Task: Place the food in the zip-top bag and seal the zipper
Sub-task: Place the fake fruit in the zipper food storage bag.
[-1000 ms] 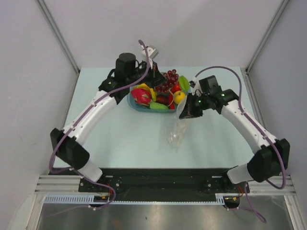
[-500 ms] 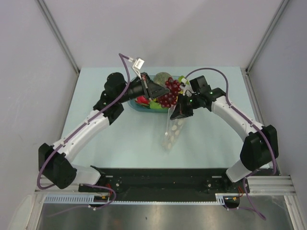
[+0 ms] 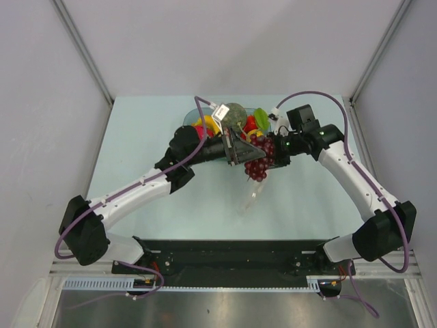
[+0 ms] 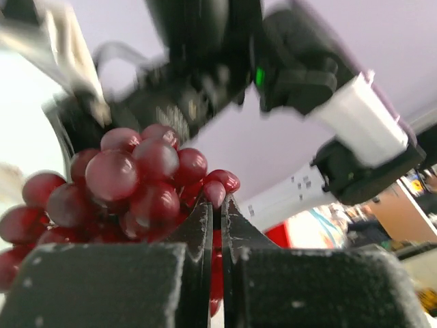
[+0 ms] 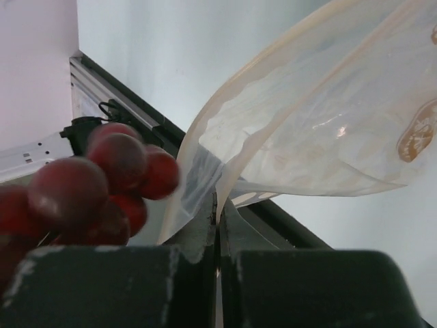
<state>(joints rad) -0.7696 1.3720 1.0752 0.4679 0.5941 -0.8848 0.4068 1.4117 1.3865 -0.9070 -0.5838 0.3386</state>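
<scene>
**Q:** What is the state of the left gripper [image 4: 217,205]?

**A:** The jaws are narrow, almost touching. They clamp the stem of the bunch of dark red grapes [image 4: 130,181]. The bunch sits against the fingertips and is clear of the table [image 3: 150,137].

**Q:** And the right gripper [image 5: 217,212]?

**A:** The jaws are pressed together on an edge of the zip-top bag [image 5: 321,116]. In the right wrist view the clear film bows upward and outward from the pinch point, and two printed dots show at the right edge. In the top view the rest of the bag hangs below the gripper, with its lower end toward the near side of the table.

**Q:** Where are the grapes relative to the bag?

**A:** In the top view the two grippers meet over the middle of the table, with the grapes between them, just beside the held edge. The grapes are outside the film.

**Q:** Where is the grey-green bumpy ball [image 3: 235,113]?

**A:** It lies in the blue bowl [image 3: 262,112] at the far side of the table, among other toy fruit, apart from both grippers.

**Q:** And the zipper?

**A:** It is too fine to distinguish in any view.
</scene>
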